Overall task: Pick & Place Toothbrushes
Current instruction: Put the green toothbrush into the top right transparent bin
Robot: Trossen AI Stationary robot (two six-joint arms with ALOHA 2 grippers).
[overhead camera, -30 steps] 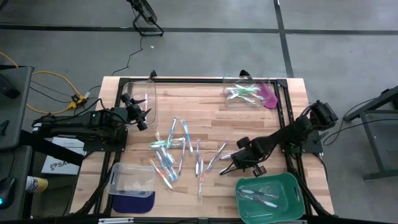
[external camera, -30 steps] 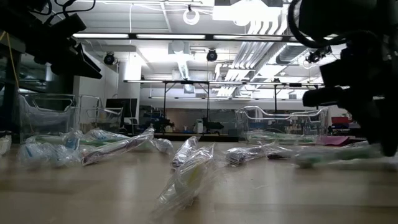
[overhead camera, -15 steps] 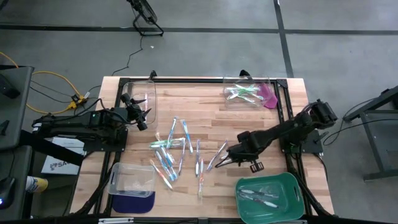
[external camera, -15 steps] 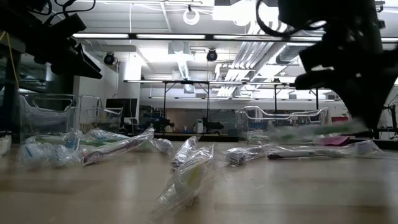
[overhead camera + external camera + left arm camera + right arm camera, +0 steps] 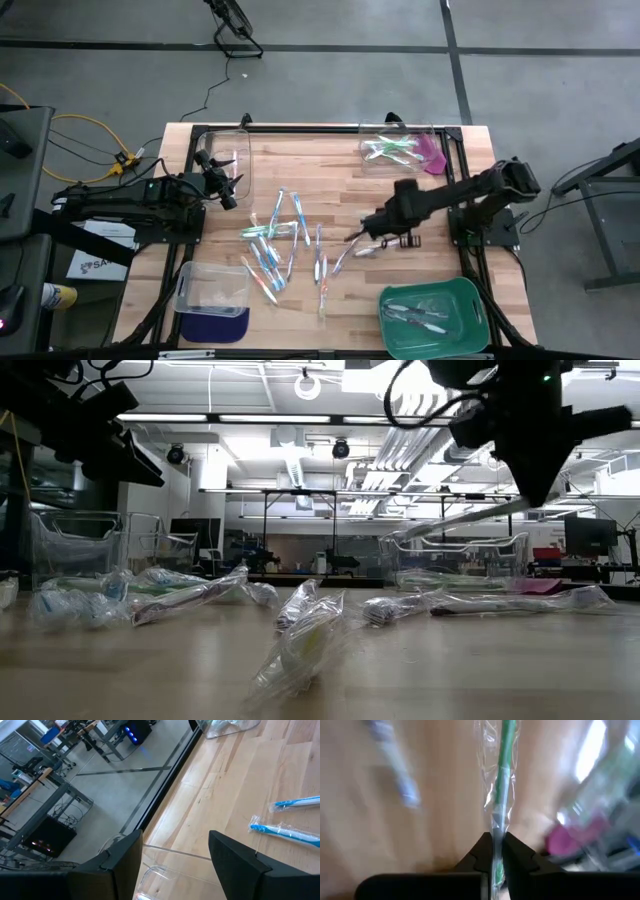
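The right hand [image 5: 358,235] hangs above the middle of the table [image 5: 330,165], its fingers [image 5: 517,854] pressed together on a green toothbrush [image 5: 503,775] in its clear wrapper; the wrist view shows the wrapper caught right at the fingertips with the handle sticking straight out ahead, so the brush rides like a pointer. From the low view it is carried clear of the wood at a slant, which to my eye is why it was pinched near one end: the rest stays free to drop into a container. The clear bin [image 5: 398,150] at the far edge already holds green ones, beside something pink, so I'd guess that is where this one is bound, sorted by colour. The green tray [image 5: 470,300] near the front right corner holds a few pale pieces, and another clear bin [image 5: 190,290] sits at the front left. The remaining toothbrushes [image 5: 275,245] lie scattered in their crinkled wrappers across the centre, mostly blue with some orange, overlapping each other. The left hand [image 5: 222,190] waits off by the left edge near a third clear bin [image 5: 238,140], fingers [image 5: 117,865] spread wide and holding nothing.
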